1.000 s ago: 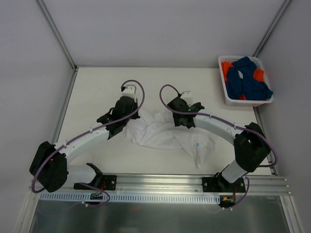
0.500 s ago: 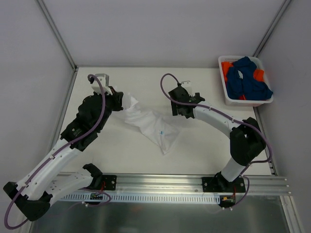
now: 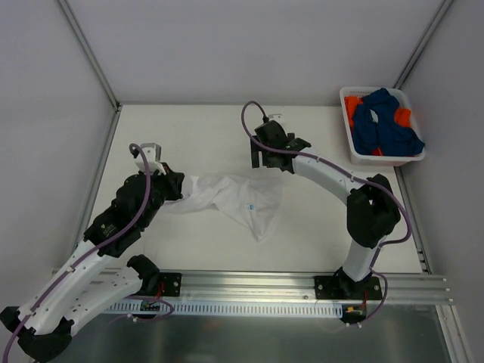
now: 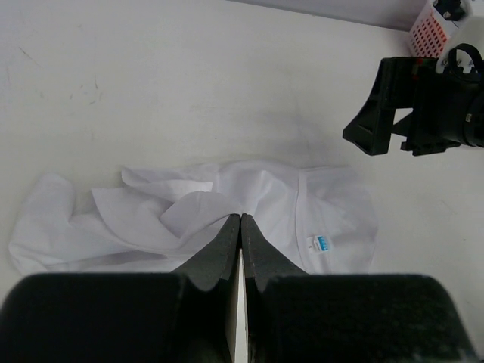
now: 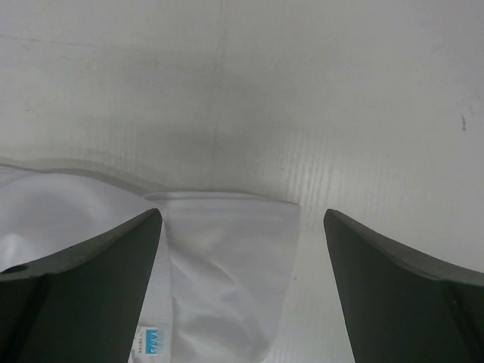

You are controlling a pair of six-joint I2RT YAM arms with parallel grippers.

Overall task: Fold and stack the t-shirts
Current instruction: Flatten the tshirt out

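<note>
A crumpled white cloth t-shirt (image 3: 234, 198) lies across the middle of the frame on a white table (image 3: 189, 132). It is so close to the table in colour that its outline is hard to trace; a small blue label (image 3: 252, 206) marks its right part. At left centre, the left gripper (image 4: 240, 221) has its black fingers pinched tight on a fold at the shirt's left end, though from above the wrist hides the pinch. The right gripper (image 5: 242, 215) hangs spread wide and empty near the shirt's upper right edge. In the upper right corner a white plastic basket (image 3: 355, 157) holds a tangle of dark blue and orange t-shirts (image 3: 386, 128), their number unclear. Bare tabletop runs along the back and near right; grey walls (image 3: 45, 113) close both sides.
</note>
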